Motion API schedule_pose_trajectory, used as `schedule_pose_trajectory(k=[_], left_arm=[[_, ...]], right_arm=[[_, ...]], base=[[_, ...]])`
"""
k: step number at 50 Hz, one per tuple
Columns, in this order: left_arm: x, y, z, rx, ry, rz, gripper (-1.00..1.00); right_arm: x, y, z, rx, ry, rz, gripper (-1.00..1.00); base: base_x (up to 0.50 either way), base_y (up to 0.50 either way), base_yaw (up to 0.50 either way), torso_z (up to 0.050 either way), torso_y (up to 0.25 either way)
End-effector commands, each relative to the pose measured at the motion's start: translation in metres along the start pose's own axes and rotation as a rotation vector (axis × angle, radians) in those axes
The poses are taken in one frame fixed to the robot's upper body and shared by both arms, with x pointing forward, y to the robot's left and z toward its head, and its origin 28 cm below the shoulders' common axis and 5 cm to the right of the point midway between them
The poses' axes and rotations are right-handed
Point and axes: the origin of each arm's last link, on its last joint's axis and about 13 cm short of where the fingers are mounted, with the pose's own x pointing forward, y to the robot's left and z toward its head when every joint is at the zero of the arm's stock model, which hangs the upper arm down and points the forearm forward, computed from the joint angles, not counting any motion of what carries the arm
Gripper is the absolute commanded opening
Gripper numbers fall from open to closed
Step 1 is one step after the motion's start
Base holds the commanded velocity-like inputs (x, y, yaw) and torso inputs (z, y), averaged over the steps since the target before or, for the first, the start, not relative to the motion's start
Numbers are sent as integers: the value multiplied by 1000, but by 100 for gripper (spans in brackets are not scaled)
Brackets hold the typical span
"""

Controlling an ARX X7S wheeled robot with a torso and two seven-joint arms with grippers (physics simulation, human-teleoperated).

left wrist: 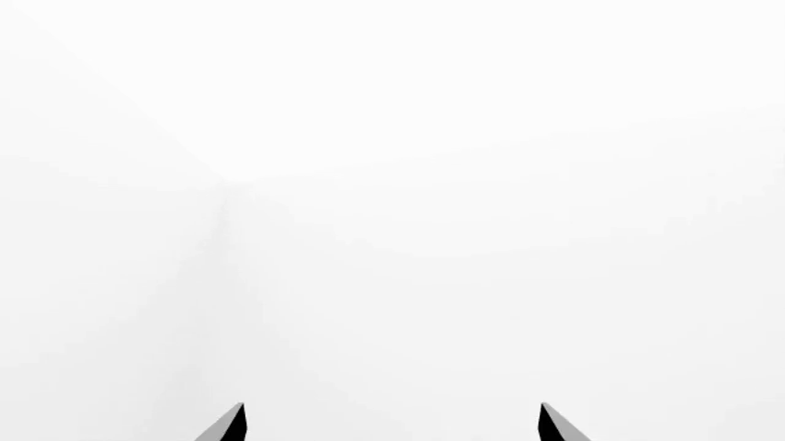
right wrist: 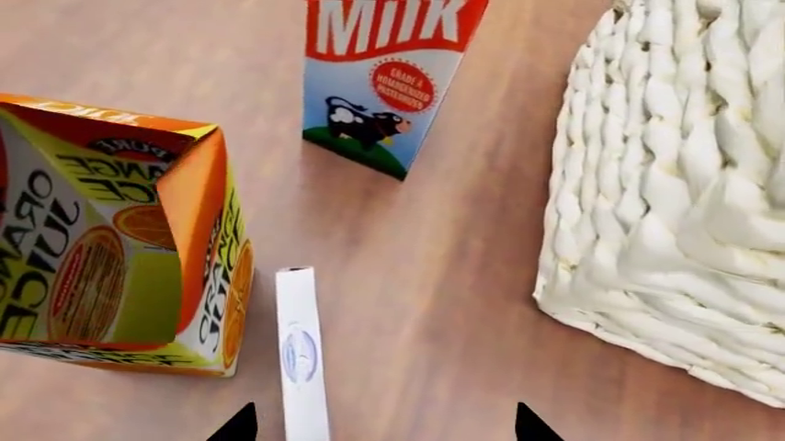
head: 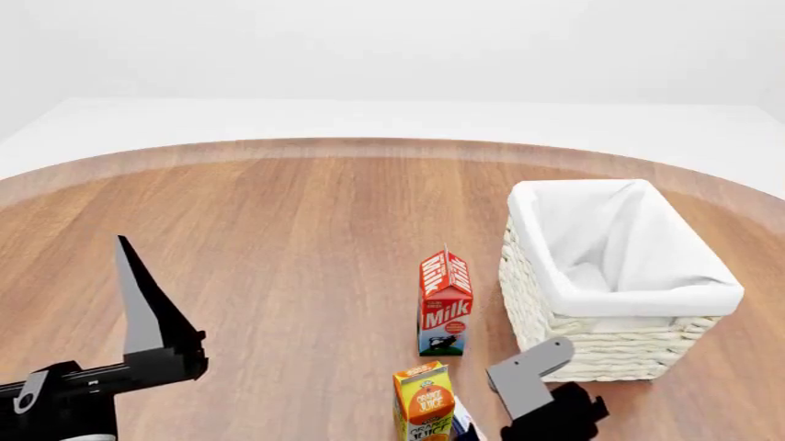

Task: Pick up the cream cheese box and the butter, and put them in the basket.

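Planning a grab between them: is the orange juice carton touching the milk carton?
Apart. The right wrist view shows bare table between the orange juice carton and the milk carton.

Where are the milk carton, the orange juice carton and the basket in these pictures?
Milk carton (head: 444, 303): head view, on its red-and-white front face.
Orange juice carton (head: 426, 401): head view, on its front label.
Basket (head: 601, 344): head view, on its woven front wall.

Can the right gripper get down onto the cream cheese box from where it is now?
Probably yes. The right gripper is open just above the cream cheese box, nothing between them. The orange juice carton stands close beside it, leaving one finger little room.
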Motion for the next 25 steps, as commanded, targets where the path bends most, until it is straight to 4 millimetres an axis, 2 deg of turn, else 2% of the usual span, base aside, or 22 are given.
schedule_pose_trajectory(k=[1,25], left_arm=[[0,0,-1,-2,4,0,100],[0,0,-2,-7,8,2,100]], right_arm=[[9,2,-1,-28,-2,6,100],[19,8,-12,-26,35,18,100]], base=[[0,0,0,0,0],[0,0,0,0,0]])
